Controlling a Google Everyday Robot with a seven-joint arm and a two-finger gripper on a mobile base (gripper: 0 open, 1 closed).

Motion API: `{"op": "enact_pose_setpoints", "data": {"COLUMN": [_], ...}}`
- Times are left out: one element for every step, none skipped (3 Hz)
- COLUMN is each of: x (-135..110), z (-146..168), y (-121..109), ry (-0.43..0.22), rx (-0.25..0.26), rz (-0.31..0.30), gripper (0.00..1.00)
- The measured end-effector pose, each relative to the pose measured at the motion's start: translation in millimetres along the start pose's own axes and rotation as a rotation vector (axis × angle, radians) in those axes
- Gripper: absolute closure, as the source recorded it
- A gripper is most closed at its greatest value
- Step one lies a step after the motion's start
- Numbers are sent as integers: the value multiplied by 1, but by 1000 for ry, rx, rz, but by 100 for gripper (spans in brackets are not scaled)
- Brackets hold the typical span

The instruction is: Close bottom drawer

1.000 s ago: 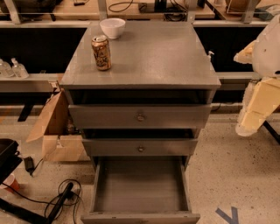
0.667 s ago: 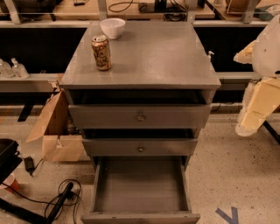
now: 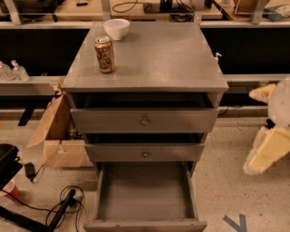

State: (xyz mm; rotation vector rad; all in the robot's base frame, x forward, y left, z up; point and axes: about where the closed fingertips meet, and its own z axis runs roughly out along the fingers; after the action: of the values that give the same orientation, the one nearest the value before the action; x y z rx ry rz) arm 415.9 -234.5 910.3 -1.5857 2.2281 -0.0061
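Gripper (image 3: pixel 268 152) hangs low at right, well apart from the cabinet (image 3: pixel 163 56); its grip we cannot tell; the bottom drawer (image 3: pixel 145 197) stands pulled far out.

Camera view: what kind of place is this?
Probably a lab or workshop: workbenches with cables behind the grey cabinet, a cardboard box on speckled floor. The gripper hangs at the right.

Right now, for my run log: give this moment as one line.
bottom drawer: open, empty | gripper: low, right of cabinet, apart from it | can, bowl: on cabinet top
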Motion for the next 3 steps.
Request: {"op": "enact_pose_setpoints", "data": {"x": [48,88,114], "z": [55,115,170], "y": [30,51,59], "ry": [-39,-56,-77], "rx": [-7,2,34], "rz": [55,57,91], "gripper": [0,0,0]}}
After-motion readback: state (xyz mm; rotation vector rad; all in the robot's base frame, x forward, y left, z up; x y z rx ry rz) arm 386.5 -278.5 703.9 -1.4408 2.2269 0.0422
